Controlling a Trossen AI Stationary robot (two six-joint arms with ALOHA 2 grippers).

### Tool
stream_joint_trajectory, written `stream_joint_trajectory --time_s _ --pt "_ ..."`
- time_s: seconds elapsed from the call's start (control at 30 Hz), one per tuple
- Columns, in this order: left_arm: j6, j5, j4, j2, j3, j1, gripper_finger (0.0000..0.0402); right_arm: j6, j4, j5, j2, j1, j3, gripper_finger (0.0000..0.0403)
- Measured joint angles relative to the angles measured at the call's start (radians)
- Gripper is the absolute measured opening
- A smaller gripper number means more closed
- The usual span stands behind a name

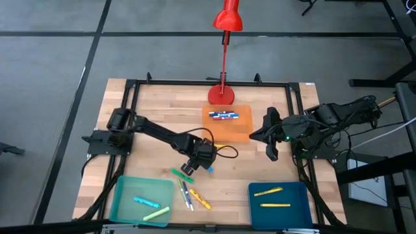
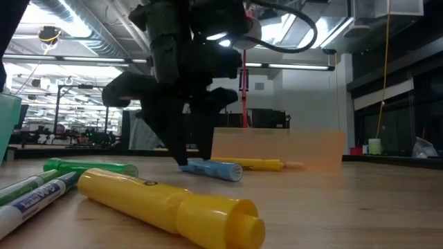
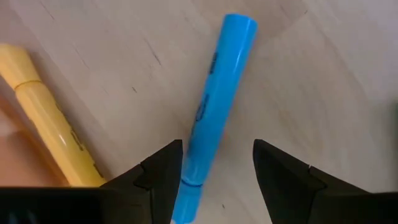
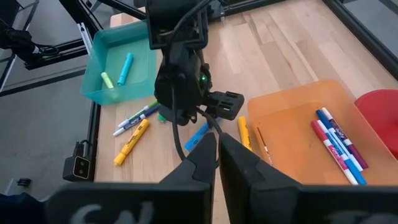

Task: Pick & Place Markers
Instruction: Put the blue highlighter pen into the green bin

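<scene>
Over blue marker [image 3: 214, 106], left tool [image 3: 217, 171] open.

Even overhead lighting, with some blur close to the lens

The table [image 1: 162, 110] is being lit evenly, and only faint shadows are being cast; in the low view ceiling lights are glaring and the yellow marker [image 2: 166, 204] nearest the lens is being rendered soft, while the background is being left bright.
</scene>
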Motion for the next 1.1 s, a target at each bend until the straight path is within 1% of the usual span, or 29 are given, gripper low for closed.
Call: stream_joint_trajectory --time_s 0.33,1.0,1.1 --pt "0.001 -0.002 -0.001 0.037 0.001 0.007 0.0192 0.003 0.0 0.0 0.0 0.0 0.0 0.0021" --pt "-0.007 0.002 -0.016 0.04 0.002 0.015 0.0192 0.004 0.0 0.0 0.0 0.0 0.0 0.0021" --pt "-0.008 0.003 -0.017 0.04 0.002 0.015 0.0187 0.002 0.0 0.0 0.0 0.0 0.0 0.0021"
